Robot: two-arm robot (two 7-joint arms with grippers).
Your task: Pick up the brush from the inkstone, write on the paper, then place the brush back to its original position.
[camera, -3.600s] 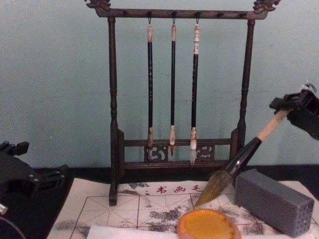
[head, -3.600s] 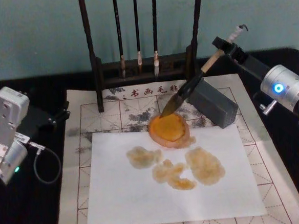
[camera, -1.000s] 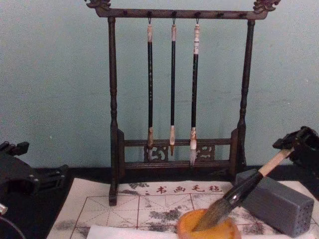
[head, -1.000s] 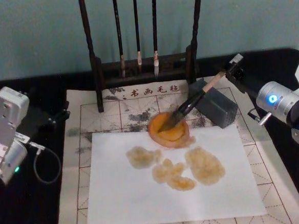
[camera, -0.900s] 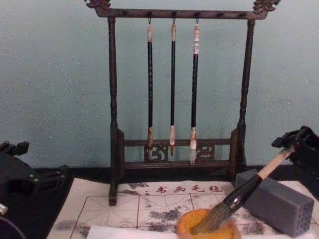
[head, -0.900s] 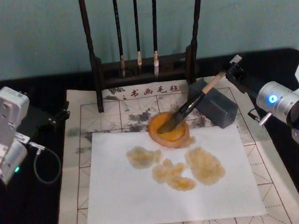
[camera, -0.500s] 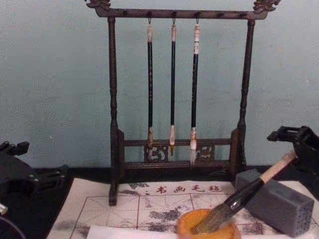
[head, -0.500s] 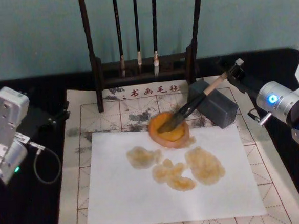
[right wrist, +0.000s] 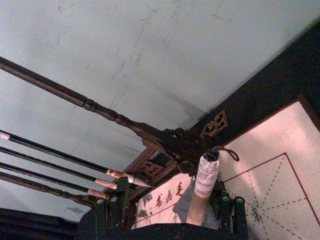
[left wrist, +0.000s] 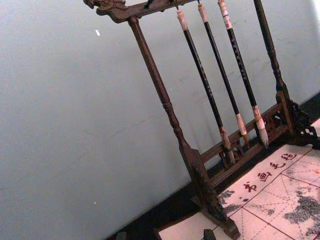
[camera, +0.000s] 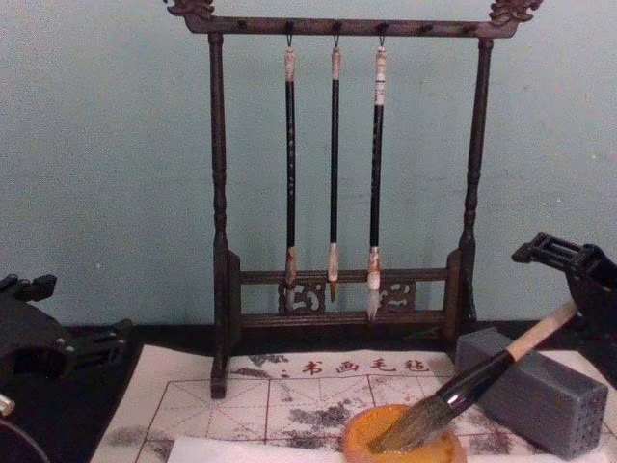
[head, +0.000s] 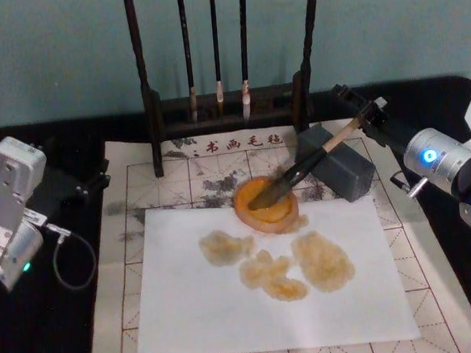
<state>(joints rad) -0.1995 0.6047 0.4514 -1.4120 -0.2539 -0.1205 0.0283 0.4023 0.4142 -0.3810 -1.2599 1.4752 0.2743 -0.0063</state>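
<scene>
The brush (head: pixel 300 172) lies slanted, its bristles resting in the orange inkstone (head: pixel 285 215) and its black section leaning on a grey block (head: pixel 344 173). My right gripper (head: pixel 363 103) stands open around the brush's pale upper end, fingers apart on either side. In the right wrist view the whitish end cap of the brush (right wrist: pixel 206 175) stands free between the spread fingers (right wrist: pixel 110 212). From the chest, the brush (camera: pixel 482 376) dips into the inkstone (camera: pixel 359 442) below the right gripper (camera: pixel 569 280). The white paper (head: pixel 269 311) carries yellowish wet blotches. My left gripper (head: pixel 86 183) is parked at the left, open.
A dark wooden rack (head: pixel 152 110) with three thin hanging brushes (camera: pixel 334 164) stands behind the inkstone. A gridded calligraphy mat (head: pixel 120 257) lies under the paper on a black table. The rack (left wrist: pixel 170 115) also fills the left wrist view.
The brush came down from above the inkstone until its bristles rested in it. My right gripper then opened and let go; the handle settled lower onto the grey block.
</scene>
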